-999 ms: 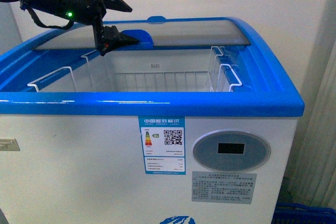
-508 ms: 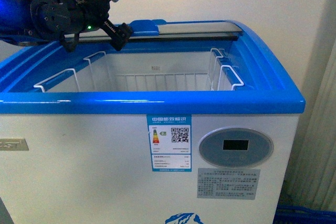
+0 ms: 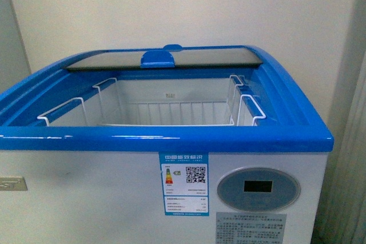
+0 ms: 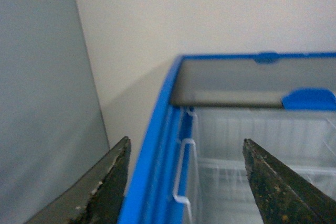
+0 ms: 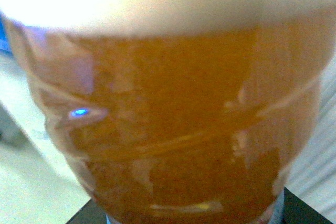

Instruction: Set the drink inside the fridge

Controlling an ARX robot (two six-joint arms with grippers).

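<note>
Amber drink (image 5: 168, 129), likely heavy, slick and squeezable, looks clamped round its body in right gripper (image 5: 191, 213); left gripper (image 4: 185, 141) gapes empty near fridge (image 3: 171, 140).

Left pincer (image 4: 186, 141): dark, scuffed, tapered

Left gripper (image 4: 185, 145) gone from front view; fridge (image 3: 171, 138) now lower in frame.
</note>
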